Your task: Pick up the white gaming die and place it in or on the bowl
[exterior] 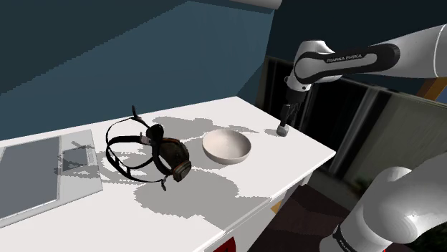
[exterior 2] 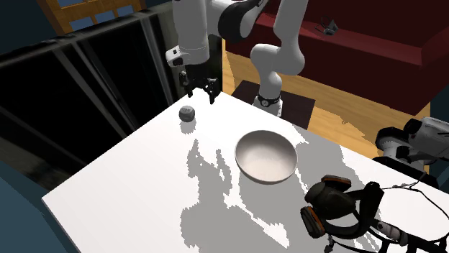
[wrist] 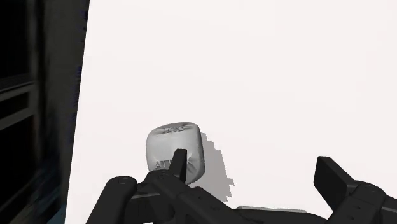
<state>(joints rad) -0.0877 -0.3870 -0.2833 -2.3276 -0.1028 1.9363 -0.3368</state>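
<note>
One die (exterior 2: 187, 113), one bowl (exterior 2: 268, 161), one mask (exterior 2: 332, 203).

Shoulder view: "FRANKA EMIKA" in pale capitals on the black band of my arm (exterior: 349, 59), along the link just above the wrist. Wrist view: the pale grey gaming die (wrist: 184, 143) carries raised marks on its top face and its near face. I can't read either.

White table (exterior 2: 144, 187) by a blue wall (exterior: 107, 43), red sofa (exterior 2: 374, 36) on wooden floor (exterior 2: 338, 100).
</note>
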